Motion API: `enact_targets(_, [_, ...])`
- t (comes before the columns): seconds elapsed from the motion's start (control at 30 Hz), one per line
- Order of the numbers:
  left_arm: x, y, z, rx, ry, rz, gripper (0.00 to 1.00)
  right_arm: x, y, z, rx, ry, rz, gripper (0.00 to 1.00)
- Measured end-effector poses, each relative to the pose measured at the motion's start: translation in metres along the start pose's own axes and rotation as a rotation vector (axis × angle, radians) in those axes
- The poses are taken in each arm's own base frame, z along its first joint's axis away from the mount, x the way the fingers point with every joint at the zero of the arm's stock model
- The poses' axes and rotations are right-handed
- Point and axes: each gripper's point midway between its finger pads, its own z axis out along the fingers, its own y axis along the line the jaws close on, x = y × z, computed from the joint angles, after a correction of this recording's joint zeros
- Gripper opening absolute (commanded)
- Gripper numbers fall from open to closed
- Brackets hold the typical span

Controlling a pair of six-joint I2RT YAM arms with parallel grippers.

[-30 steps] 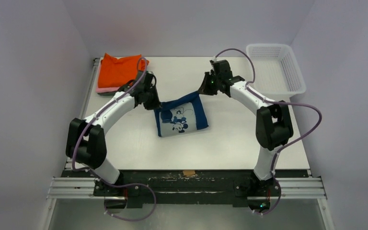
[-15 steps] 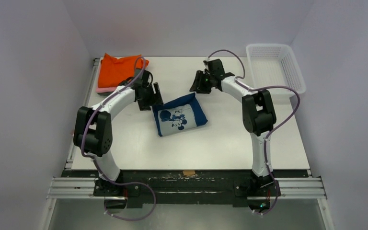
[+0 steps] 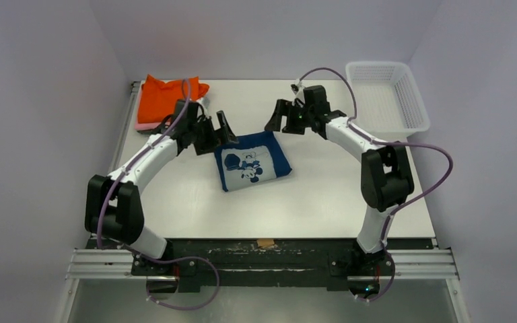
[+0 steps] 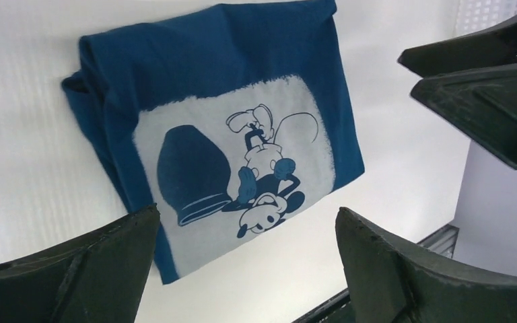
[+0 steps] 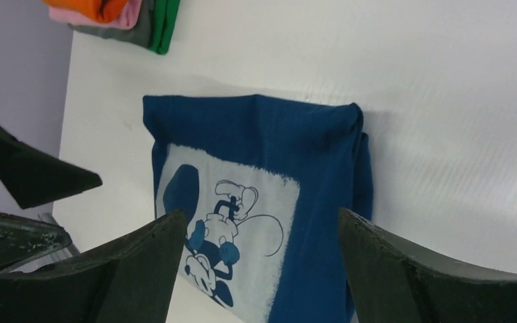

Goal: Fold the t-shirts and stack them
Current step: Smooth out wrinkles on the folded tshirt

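No word, number or brand name can be read in any of the views. The only mark is a picture without lettering: the folded navy blue cloth t-shirt (image 3: pixel 252 161), lying on the white table (image 3: pixel 309 195), bears a pale brushed rectangular print (image 4: pixel 296 114). The print shows a cartoon mouse figure (image 4: pixel 261 182) with round ears and gloved hands next to a dark blue jar-like shape (image 4: pixel 192 171). The figure appears upside down in the left wrist view.
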Motion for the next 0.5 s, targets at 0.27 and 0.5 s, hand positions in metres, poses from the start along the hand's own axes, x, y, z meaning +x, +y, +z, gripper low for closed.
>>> enact_targets(0.27, [0.022,-0.001,0.046,0.083,0.117,-0.056,1.00,0.068,-0.009,0.009,-0.088,0.132,0.066,0.81])
enact_targets(0.5, [0.056,0.011,0.075,0.074,0.219,-0.090,1.00,0.108,-0.020,0.012,-0.117,0.200,0.134,0.80])
